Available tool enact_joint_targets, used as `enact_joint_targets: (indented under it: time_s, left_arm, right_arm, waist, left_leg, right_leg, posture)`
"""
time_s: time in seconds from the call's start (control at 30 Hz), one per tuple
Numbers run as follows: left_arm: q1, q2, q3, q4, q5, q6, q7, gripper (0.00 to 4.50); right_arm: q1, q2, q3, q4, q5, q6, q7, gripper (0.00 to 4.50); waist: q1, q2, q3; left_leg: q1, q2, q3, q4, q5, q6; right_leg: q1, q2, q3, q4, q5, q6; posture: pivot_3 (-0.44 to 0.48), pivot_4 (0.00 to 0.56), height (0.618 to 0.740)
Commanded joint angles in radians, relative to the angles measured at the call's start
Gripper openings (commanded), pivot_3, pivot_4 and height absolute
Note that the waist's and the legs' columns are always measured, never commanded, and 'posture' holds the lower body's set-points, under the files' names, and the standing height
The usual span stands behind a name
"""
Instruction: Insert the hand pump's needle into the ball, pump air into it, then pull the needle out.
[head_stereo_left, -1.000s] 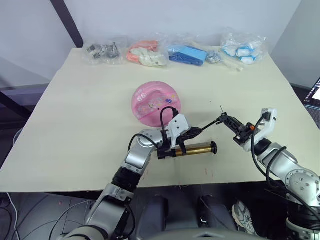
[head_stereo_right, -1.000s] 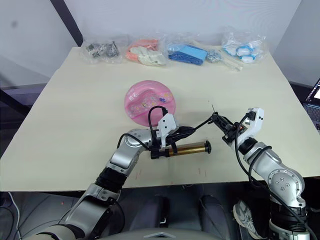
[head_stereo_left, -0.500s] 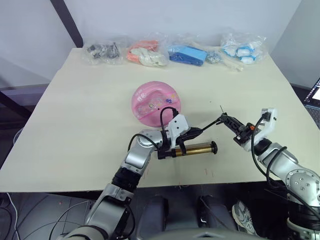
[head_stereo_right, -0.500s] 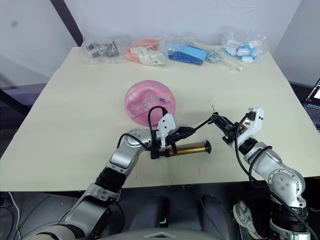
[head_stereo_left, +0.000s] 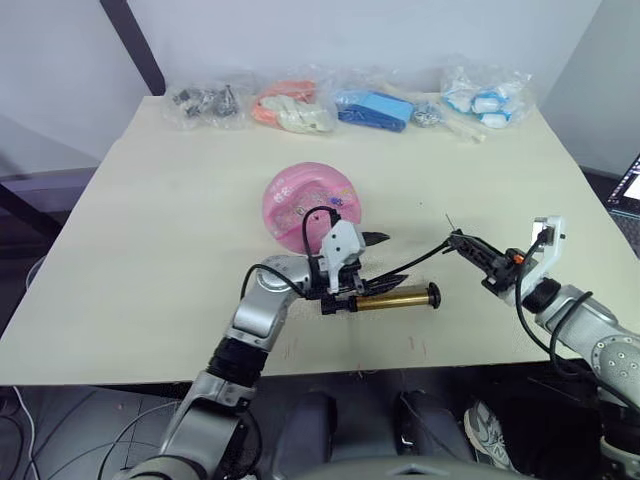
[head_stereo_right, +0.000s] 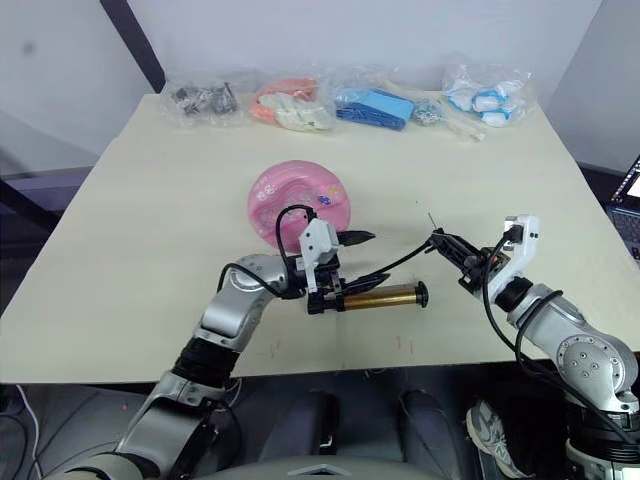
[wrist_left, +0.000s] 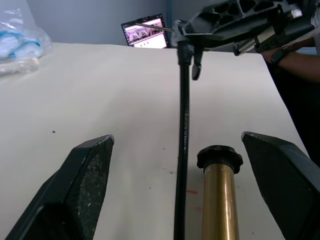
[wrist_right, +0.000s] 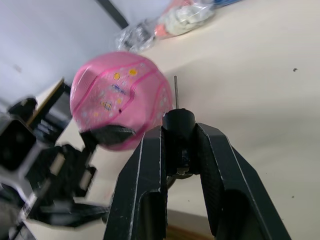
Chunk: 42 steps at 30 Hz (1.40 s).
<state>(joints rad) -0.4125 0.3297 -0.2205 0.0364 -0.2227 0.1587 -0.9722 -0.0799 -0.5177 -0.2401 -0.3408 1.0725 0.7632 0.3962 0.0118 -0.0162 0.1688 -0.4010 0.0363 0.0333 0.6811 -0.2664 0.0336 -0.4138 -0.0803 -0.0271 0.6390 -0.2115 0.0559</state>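
Needle (wrist_right: 175, 91) pinched in right gripper (wrist_right: 177, 145); left gripper (head_stereo_left: 375, 256) agape

Ball (head_stereo_left: 311, 206): pink rubber, small colourful prints, resting on the desk (head_stereo_left: 150, 250) near its middle. Hand pump (head_stereo_left: 394, 298): gold-bronze cylinder with black end caps, lying flat at about 5 o'clock from the ball, near but apart. Thin black hose (head_stereo_left: 425, 259) runs from the pump toward 2 o'clock. Needle (wrist_right: 176, 92): thin metal pin on a black fitting, raised clear of the desk, well apart from the ball.
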Motion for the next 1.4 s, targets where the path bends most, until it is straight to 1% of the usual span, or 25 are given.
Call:
enact_joint_targets:
  time_s: [0.03, 0.1, 0.23, 0.37, 0.43, 0.53, 0.67, 0.73, 0.83, 0.93, 1.07, 1.2, 1.4]
  left_arm:
    - [0.028, 0.055, 0.079, -0.114, -0.065, 0.019, -0.015, 4.43]
    - [0.047, 0.094, 0.116, -0.148, -0.098, 0.035, -0.021, 4.43]
    - [0.069, 0.147, 0.174, -0.181, -0.139, 0.054, -0.019, 4.43]
    - [0.112, 0.205, 0.239, -0.221, -0.185, 0.078, -0.026, 4.43]
    - [0.127, 0.234, 0.261, -0.222, -0.189, 0.074, -0.029, 4.43]
    - [0.123, 0.264, 0.318, -0.199, -0.194, 0.08, 0.0, 4.43]
    - [0.111, 0.268, 0.385, -0.19, -0.219, 0.107, 0.06, 4.43]
    - [0.106, 0.278, 0.429, -0.166, -0.212, 0.109, 0.104, 4.43]
    - [0.096, 0.291, 0.465, -0.145, -0.21, 0.118, 0.141, 4.43]
    - [0.077, 0.309, 0.471, -0.133, -0.21, 0.129, 0.151, 4.43]
    - [0.028, 0.35, 0.459, -0.065, -0.179, 0.139, 0.154, 4.43]
    - [-0.016, 0.38, 0.409, 0.009, -0.155, 0.179, 0.121, 4.43]
    - [-0.108, 0.381, 0.331, 0.151, -0.105, 0.165, 0.059, 4.43]
  right_arm:
    - [0.013, -0.05, 0.027, -0.036, -0.093, -0.071, 0.133, 0.36]
    - [0.015, -0.069, 0.052, -0.035, -0.162, -0.124, 0.194, 0.36]
    - [0.002, -0.081, 0.077, -0.028, -0.238, -0.178, 0.256, 0.36]
    - [-0.02, -0.112, 0.135, -0.024, -0.385, -0.296, 0.348, 0.36]
    - [-0.025, -0.118, 0.16, -0.017, -0.434, -0.339, 0.38, 0.36]
    - [-0.04, -0.117, 0.185, -0.007, -0.491, -0.395, 0.412, 0.36]
    - [-0.059, -0.106, 0.203, -0.001, -0.538, -0.442, 0.434, 0.36]
    - [-0.079, -0.09, 0.217, -0.001, -0.575, -0.488, 0.434, 0.36]
    - [-0.088, -0.073, 0.231, 0.004, -0.609, -0.54, 0.45, 0.36]
    - [-0.091, -0.056, 0.233, 0.012, -0.62, -0.571, 0.461, 0.36]
    - [-0.094, -0.043, 0.246, 0.014, -0.635, -0.595, 0.481, 0.36]
    - [-0.089, -0.035, 0.257, 0.015, -0.649, -0.608, 0.483, 0.36]
    - [-0.087, -0.02, 0.265, 0.004, -0.659, -0.606, 0.473, 0.36]
  waist:
    - [-0.001, 0.0, 0.0]
    - [-0.001, 0.0, 0.0]
    - [0.001, 0.0, 0.0]
    - [-0.002, 0.0, 0.001]
    - [-0.001, 0.0, 0.001]
    - [0.0, -0.001, 0.001]
    - [0.002, -0.001, 0.001]
    - [0.001, -0.002, 0.001]
    - [-0.001, -0.002, 0.002]
    - [0.0, -0.002, 0.002]
    - [0.002, -0.003, 0.002]
    - [0.0, -0.003, 0.002]
    - [0.0, -0.004, 0.003]
  left_leg:
    - [0.0, 0.0, 0.0, 0.0, 0.0, 0.0]
    - [0.0, 0.0, -0.001, 0.0, 0.0, 0.0]
    - [0.0, 0.0, -0.001, 0.0, 0.0, 0.0]
    - [0.0, 0.0, -0.001, 0.0, 0.0, 0.0]
    - [0.0, 0.001, -0.001, 0.0, 0.0, 0.0]
    - [0.0, 0.001, 0.0, 0.0, 0.0, 0.0]
    - [0.0, 0.001, 0.001, 0.0, 0.0, 0.0]
    - [0.0, 0.001, 0.001, 0.0, 0.0, 0.0]
    - [0.0, 0.001, 0.001, 0.0, 0.0, 0.0]
    - [0.0, 0.001, 0.001, 0.0, 0.0, 0.0]
    - [0.0, 0.001, 0.001, 0.0, 0.0, 0.0]
    - [0.0, 0.001, 0.001, 0.0, 0.0, 0.0]
    - [0.0, 0.001, 0.001, 0.0, 0.0, 0.0]
  right_leg:
    - [0.0, 0.0, 0.0, 0.0, 0.0, 0.0]
    - [0.0, 0.0, 0.0, 0.0, -0.001, -0.002]
    - [0.0, 0.0, 0.0, 0.0, -0.002, -0.002]
    - [0.0, 0.0, 0.0, -0.001, -0.002, -0.002]
    - [0.0, 0.0, 0.0, -0.001, -0.002, -0.001]
    - [0.0, 0.0, -0.001, -0.001, -0.003, -0.001]
    - [0.0, 0.0, -0.001, -0.001, -0.003, -0.001]
    - [0.0, 0.0, -0.001, -0.001, -0.001, -0.001]
    - [0.0, 0.001, -0.001, -0.001, -0.001, -0.001]
    - [0.0, 0.001, -0.001, -0.001, 0.0, 0.0]
    - [0.0, 0.0, -0.001, -0.001, 0.0, 0.0]
    - [0.0, 0.001, -0.001, -0.001, 0.0, 0.0]
    - [0.0, 0.001, -0.001, -0.001, 0.0, 0.0]
  posture:
    - [0.0, 0.15, 0.74]
    - [0.0, 0.15, 0.74]
    - [0.0, 0.15, 0.74]
    - [0.0, 0.15, 0.74]
    - [0.0, 0.15, 0.74]
    - [0.0, 0.15, 0.74]
    - [0.0, 0.15, 0.74]
    - [0.0, 0.15, 0.74]
    - [0.0, 0.15, 0.74]
    - [0.0, 0.15, 0.74]
    - [0.0, 0.15, 0.74]
    - [0.0, 0.15, 0.74]
    - [0.0, 0.15, 0.74]
